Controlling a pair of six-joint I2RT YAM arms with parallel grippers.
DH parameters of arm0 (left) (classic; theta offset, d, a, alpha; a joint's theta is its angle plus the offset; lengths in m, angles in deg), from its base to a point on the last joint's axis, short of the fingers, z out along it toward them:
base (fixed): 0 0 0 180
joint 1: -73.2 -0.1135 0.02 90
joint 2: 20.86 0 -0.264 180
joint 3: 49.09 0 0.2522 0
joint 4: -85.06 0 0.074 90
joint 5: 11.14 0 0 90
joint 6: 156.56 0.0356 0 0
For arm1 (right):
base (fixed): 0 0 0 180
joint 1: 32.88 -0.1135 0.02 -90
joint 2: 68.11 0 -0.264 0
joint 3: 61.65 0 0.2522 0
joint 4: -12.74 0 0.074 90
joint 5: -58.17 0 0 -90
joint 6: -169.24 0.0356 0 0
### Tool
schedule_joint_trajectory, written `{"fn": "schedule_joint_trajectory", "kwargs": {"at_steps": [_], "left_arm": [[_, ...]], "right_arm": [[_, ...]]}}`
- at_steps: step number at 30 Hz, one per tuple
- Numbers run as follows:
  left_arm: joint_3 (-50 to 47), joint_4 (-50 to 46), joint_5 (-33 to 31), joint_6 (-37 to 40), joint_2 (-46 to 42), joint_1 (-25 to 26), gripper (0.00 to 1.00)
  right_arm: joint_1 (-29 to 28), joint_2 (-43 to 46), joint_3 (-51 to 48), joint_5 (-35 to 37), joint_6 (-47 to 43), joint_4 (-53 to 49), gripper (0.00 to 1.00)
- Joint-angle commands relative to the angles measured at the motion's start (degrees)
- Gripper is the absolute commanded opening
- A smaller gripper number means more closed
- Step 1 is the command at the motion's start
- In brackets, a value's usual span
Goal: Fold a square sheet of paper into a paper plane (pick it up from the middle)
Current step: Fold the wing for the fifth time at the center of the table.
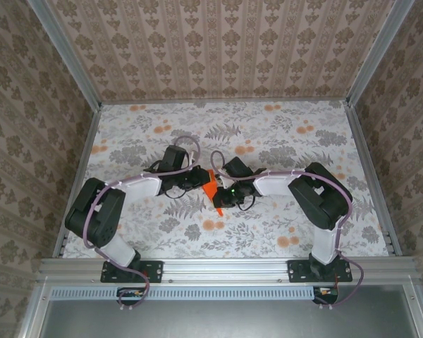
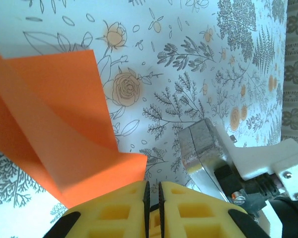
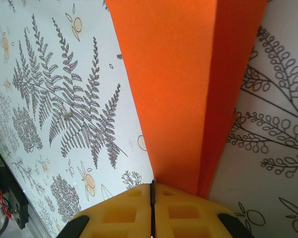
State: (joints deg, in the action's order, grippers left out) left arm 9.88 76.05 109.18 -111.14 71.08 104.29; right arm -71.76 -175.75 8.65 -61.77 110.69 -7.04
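The square sheet of paper [image 1: 211, 189], vivid orange and folded to a wedge, sits at the middle of the floral bench [image 1: 303, 141]. The right gripper [image 3: 152, 186] pinches its edge, jaws closed. The left gripper [image 2: 153, 184] is narrowly parted, with the paper's corner at its tips.

Left gripper [image 2: 152, 186] barely parted, right gripper [image 3: 152, 187] clamped.
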Motion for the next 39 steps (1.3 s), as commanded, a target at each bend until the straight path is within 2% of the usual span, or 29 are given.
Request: {"fn": "schedule_joint_trajectory", "kwargs": {"at_steps": [1, 22, 39], "left_arm": [[0.9, -3.2, -0.9, 4.4, 1.4, 0.0, 0.16], [2.6, -3.7, -3.5, 8.9, 10.7, -1.7, 0.1], [8.2, -8.6, -3.2, 14.9, 16.1, -12.2, 0.09]], "right_arm": [[0.5, -2.3, -0.2, 1.8, -1.1, -3.9, 0.1], [0.7, -2.6, -3.1, 0.6, -3.2, -7.0, 0.09], [1.2, -3.1, -10.5, 0.8, -3.5, -5.7, 0.09]]}}
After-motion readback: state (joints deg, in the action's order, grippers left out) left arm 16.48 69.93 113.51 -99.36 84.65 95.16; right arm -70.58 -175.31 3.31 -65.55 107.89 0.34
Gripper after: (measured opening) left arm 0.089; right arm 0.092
